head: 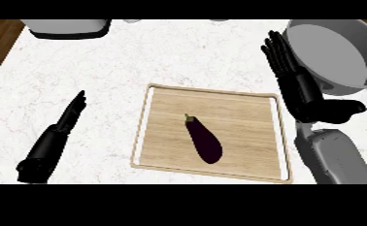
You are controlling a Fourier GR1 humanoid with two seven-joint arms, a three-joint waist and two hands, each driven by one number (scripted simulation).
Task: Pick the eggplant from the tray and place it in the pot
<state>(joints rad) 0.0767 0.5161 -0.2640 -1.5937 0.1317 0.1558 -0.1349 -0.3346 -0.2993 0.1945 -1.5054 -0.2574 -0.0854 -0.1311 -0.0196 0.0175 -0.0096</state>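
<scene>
A dark purple eggplant (203, 139) with a small green stem lies on the wooden tray (165, 123), a little left of the tray's middle, stem pointing away from me. The grey pot (337, 55) stands at the upper right, partly cut off by the view's edge. My right hand (294, 79) is open with straight fingers pointing away, between the tray's right edge and the pot, overlapping the pot's left rim. My left hand (61, 125) is open on the counter left of the tray, apart from it.
A white marble counter (179, 55) fills the view. A grey appliance (66, 27) sits at the back left. A strip of wooden floor (7, 36) shows past the counter's left edge.
</scene>
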